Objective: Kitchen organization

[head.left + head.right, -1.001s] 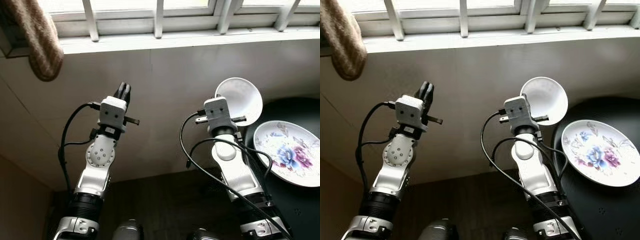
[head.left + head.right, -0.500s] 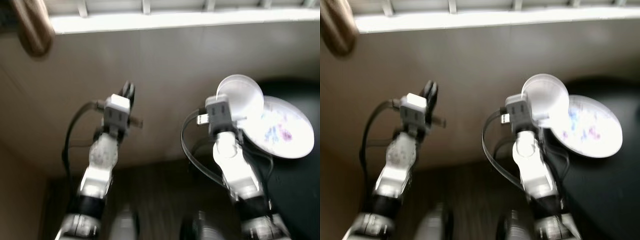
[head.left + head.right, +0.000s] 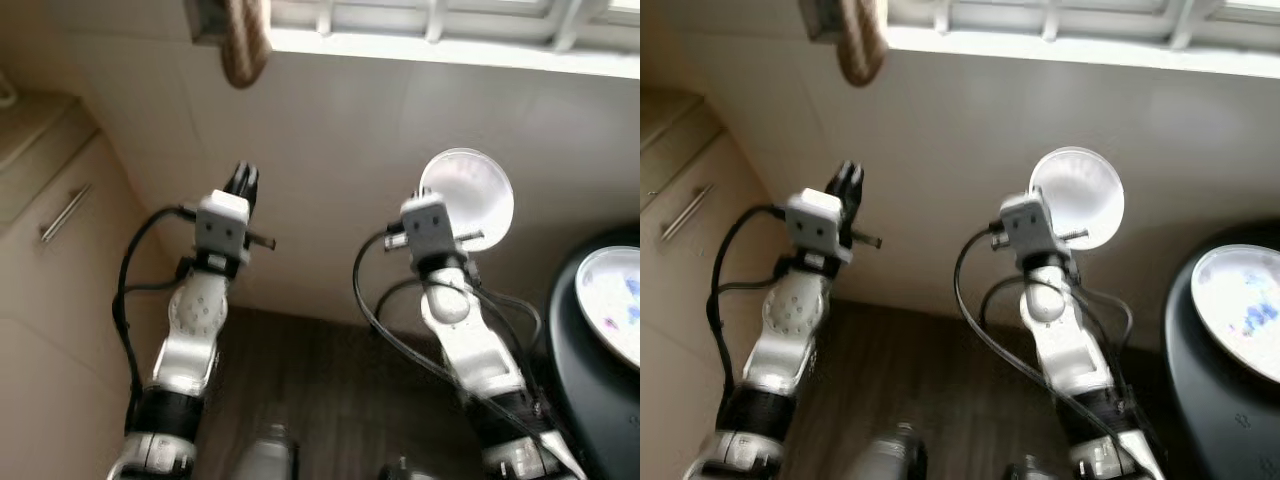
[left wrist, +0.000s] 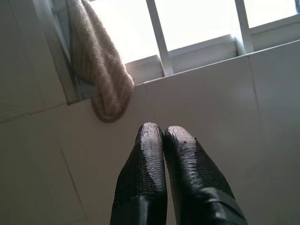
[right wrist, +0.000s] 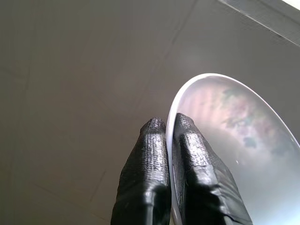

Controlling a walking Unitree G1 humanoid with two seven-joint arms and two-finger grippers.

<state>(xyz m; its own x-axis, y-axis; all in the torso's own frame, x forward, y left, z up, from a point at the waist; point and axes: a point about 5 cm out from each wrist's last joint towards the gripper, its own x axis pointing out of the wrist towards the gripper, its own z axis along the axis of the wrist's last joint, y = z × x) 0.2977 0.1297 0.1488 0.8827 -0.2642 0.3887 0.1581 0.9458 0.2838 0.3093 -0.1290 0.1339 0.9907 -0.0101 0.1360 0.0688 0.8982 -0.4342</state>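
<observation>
The right gripper [image 5: 169,136] is raised in front of a pale tiled wall [image 3: 350,130], its two black fingers [image 5: 147,164] pinched narrowly on the rim of a round white plate [image 3: 466,192] that stands on edge, its inner face turned toward the head camera. In the right wrist view the rim passes between the two fingers, and a faint floral pattern shows on the plate's inner face.

The left gripper [image 4: 163,133] is also held up, well apart from the right one, with its jaws pressed together and holding nothing. Beyond it in the left wrist view, a brownish knitted cloth [image 4: 101,75] hangs from the window frame beside white window bars [image 4: 159,37].

To the robot's right, a second white plate with a blue and pink flower pattern [image 3: 612,320] lies flat on a round black table [image 3: 590,400], near its edge. To the left stands a beige cabinet with a metal bar handle [image 3: 62,212]. Dark wood-look flooring [image 3: 320,390] lies below both arms.
</observation>
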